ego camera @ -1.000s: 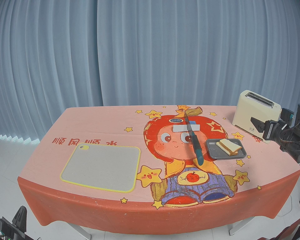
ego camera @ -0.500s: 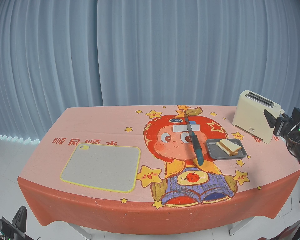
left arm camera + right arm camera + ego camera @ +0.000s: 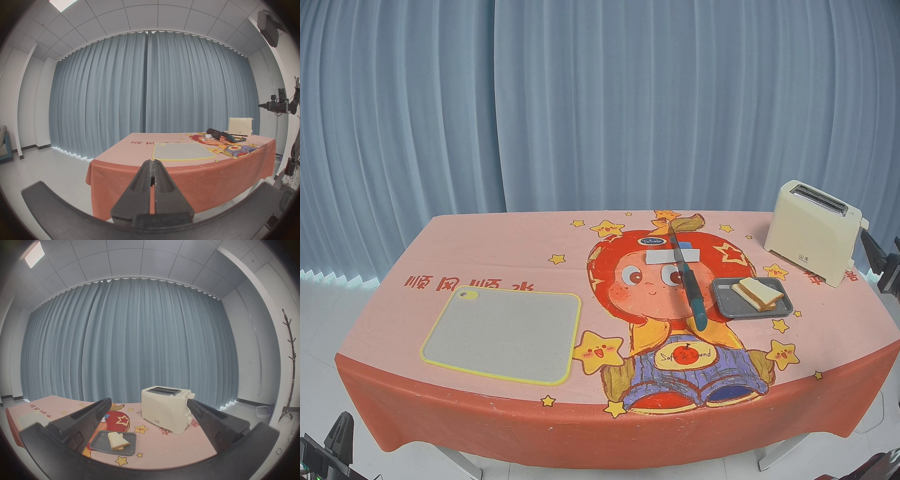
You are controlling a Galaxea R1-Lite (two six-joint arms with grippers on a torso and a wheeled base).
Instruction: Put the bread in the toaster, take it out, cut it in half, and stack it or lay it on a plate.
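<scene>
Toward the right edge of the tabletop (image 3: 506,250), a little back from its front edge, the head view shows the bread (image 3: 759,292). It looks like two pale slices, one leaning on the other, lying in a shallow grey tray (image 3: 731,305) that holds nothing else. Near the far right corner stands the toaster (image 3: 812,230), its top slot dark with no slice standing out of it. A knife (image 3: 689,284) lies mid-table just beside the tray, its blade propped on a white block (image 3: 659,256), and a cutting board (image 3: 503,334) lies toward the front left corner. From the left wrist view, the left gripper (image 3: 153,165) hangs well apart from the table, off its front left corner, its two fingers pressed together on nothing. From the right wrist view, the right gripper (image 3: 148,402) sits beyond the right edge with its jaws spread wide and empty. The toaster is framed between them, its slot showing no bread, and the tray lies nearer the front. I judge the bread light, soft and easily crushed or torn. It wants a gentle pinch across its thin faces at the upper slice's raised free edge, where the tray's low rim should not block a finger. A hard squeeze would likely dent it, and a loose hold could let it droop or slip.
</scene>
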